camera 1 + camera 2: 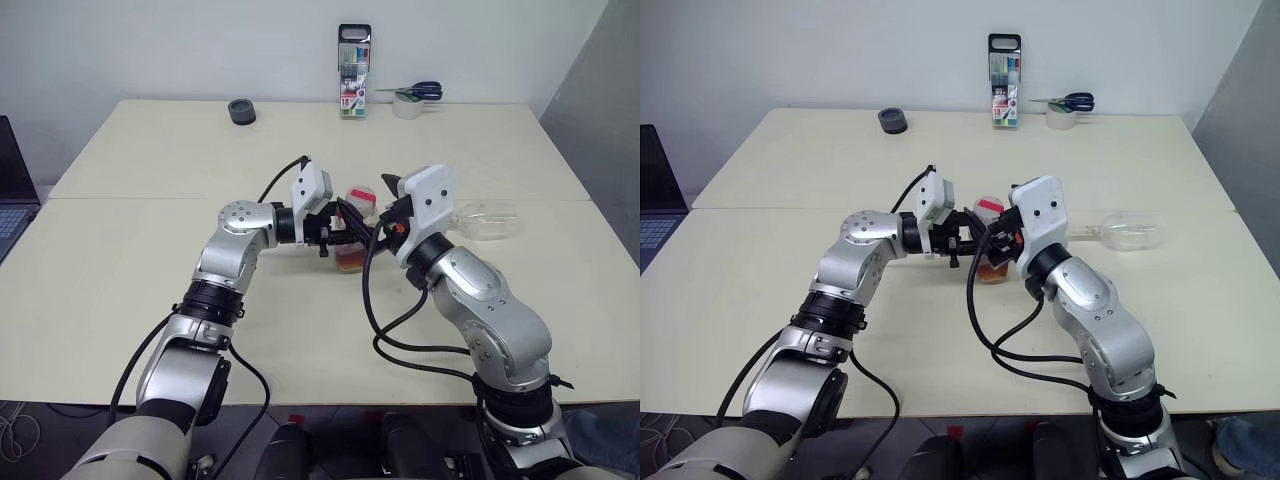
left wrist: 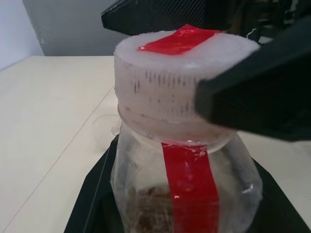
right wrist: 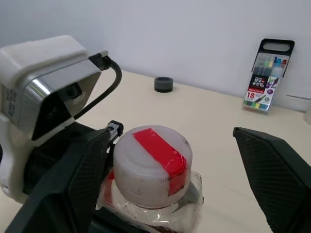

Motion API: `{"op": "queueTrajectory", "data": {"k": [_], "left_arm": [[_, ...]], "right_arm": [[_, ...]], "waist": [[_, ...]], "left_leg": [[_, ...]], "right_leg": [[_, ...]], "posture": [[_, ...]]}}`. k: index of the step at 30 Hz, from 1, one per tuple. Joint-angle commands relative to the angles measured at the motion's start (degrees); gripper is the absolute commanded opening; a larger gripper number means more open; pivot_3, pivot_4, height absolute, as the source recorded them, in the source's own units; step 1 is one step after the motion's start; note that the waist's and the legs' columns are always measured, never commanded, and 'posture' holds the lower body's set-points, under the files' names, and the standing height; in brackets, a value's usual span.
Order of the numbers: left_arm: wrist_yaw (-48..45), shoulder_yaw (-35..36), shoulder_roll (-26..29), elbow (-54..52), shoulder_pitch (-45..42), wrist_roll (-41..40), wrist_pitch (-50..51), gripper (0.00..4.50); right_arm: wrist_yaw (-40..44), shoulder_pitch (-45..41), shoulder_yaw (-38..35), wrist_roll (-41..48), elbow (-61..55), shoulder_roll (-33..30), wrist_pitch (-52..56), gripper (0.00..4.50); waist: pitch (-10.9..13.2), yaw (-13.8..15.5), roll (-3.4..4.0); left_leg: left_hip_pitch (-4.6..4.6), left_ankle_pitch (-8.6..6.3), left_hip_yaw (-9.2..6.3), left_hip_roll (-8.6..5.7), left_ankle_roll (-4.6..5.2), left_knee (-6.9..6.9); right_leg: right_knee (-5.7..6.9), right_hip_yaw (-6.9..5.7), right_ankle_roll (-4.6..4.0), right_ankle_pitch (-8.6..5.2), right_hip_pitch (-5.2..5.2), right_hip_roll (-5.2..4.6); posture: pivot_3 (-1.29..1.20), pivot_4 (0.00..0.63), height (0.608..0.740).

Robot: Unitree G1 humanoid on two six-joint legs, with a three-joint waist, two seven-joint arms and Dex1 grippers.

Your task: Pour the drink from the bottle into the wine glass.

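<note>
A: Where was the bottle [image 1: 356, 232]?
B: Mid-table [image 1: 150, 260], held upright by the left gripper [image 1: 345, 238], which was clamped tight round its body. Broad bare tabletop lay toward nine o'clock, every edge well off.
A: And the right gripper [image 3: 170, 194]?
B: Spread wide, one finger [image 3: 272, 174] either side of the cap [image 3: 151, 165], one passing in front of its side in the left wrist view.
A: The glass [image 1: 487, 221]?
B: On its side at three o'clock of the bottle, near the right arm.
A: Anything extra by view?
B: The drink [image 2: 150, 213] showed low in the bottle in the left wrist view; the pen case [image 3: 267, 76] and black roll [image 3: 164, 84] showed at twelve o'clock.
</note>
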Motion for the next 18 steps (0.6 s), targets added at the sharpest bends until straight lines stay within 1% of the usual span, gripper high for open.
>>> {"op": "queueTrajectory", "data": {"k": [1,4,5,7,10,12,13,14,15,16,18], "left_arm": [[-0.23,0.90,-0.15,-1.55,-1.55,-0.53,-1.09,1.81],[-0.39,0.88,-0.09,-1.59,-1.30,-0.43,-1.11,1.81],[-0.41,0.89,-0.07,-1.60,-1.25,-0.42,-1.11,1.81],[-0.52,0.87,-0.02,-1.73,-1.15,-0.44,-0.99,1.81],[-1.19,0.74,0.18,-1.82,-1.02,-0.64,-0.77,1.81],[-3.43,0.29,0.70,-1.69,-1.14,-0.93,-1.11,1.81],[-4.27,0.15,0.85,-1.59,-1.22,-0.98,-1.27,1.81],[-5.53,-0.13,1.03,-1.19,-1.39,-0.78,-2.24,1.81],[-6.44,-0.28,1.08,-0.82,-1.59,-0.61,-2.85,1.81],[-6.90,-0.30,1.05,-0.46,-1.80,-0.53,-3.21,1.81],[-7.15,-0.02,0.83,0.09,-2.11,-0.54,-3.48,1.81]], "right_arm": [[-0.05,0.33,0.22,-0.71,-0.80,0.70,-1.69,3.02],[0.19,0.51,0.76,-1.84,-0.49,0.68,-3.16,1.91],[0.23,0.55,0.95,-2.22,-0.42,0.56,-3.53,1.82],[0.37,0.69,0.89,-1.98,-0.36,0.78,-3.87,1.83],[3.66,0.31,0.27,0.51,0.21,0.08,-4.51,1.83],[16.84,-2.01,-2.24,8.69,2.23,-5.33,-3.61,1.83],[21.47,-2.97,-3.20,11.55,3.20,-7.45,-3.21,1.83],[28.63,-6.20,-4.54,14.17,7.56,-12.00,-2.29,1.83],[34.01,-9.42,-5.65,16.05,11.94,-15.63,-0.96,1.83],[37.84,-12.17,-6.36,17.41,15.61,-18.40,-0.03,1.83],[40.95,-15.31,-6.86,19.21,19.27,-21.01,1.42,1.83]], "waist": [[0.00,-0.05,0.00],[0.00,-0.06,0.00],[0.00,-0.06,0.00],[0.00,-0.06,0.00],[0.00,-0.06,0.00],[0.00,-0.04,0.00],[0.01,-0.03,0.00],[0.01,-0.03,0.01],[0.03,-0.04,0.04],[0.03,-0.07,0.04],[0.03,-0.09,0.04]], "left_leg": [[0.00,0.00,0.00,0.00,0.00,0.00],[0.00,0.00,-0.01,0.00,0.00,0.00],[0.00,0.00,0.00,0.00,0.00,0.01],[0.00,0.00,0.00,0.00,0.00,0.01],[0.01,0.00,0.00,0.01,0.00,0.00],[0.00,0.00,0.01,0.00,0.00,0.01],[0.00,-0.01,0.01,-0.03,0.02,0.02],[0.00,-0.09,0.03,-0.05,0.17,0.03],[0.03,-0.12,0.04,-0.04,0.22,0.05],[0.06,-0.12,0.05,-0.04,0.23,0.01],[0.09,-0.12,0.04,0.00,0.24,0.01]], "right_leg": [[0.00,0.00,0.00,0.00,0.00,0.00],[0.01,0.00,0.00,0.00,0.00,0.01],[0.01,0.00,0.00,0.00,0.00,0.00],[0.01,0.00,0.00,0.00,0.00,0.00],[0.02,0.00,0.00,0.00,0.00,0.01],[0.01,0.00,0.00,0.00,0.00,0.01],[-0.01,0.00,0.00,0.00,0.02,0.00],[-0.04,0.01,0.01,0.00,0.04,-0.01],[-0.04,-0.02,0.01,0.00,0.08,-0.01],[-0.05,0.00,0.01,0.01,0.08,-0.01],[-0.02,-0.03,0.00,0.01,0.08,0.03]], "posture": [[0.00,0.150,0.740],[0.00,0.150,0.740],[0.00,0.150,0.740],[0.00,0.150,0.740],[0.00,0.150,0.740],[0.00,0.150,0.740],[0.00,0.150,0.740],[0.00,0.150,0.740],[0.00,0.150,0.740],[0.00,0.150,0.740],[0.00,0.150,0.740]]}}
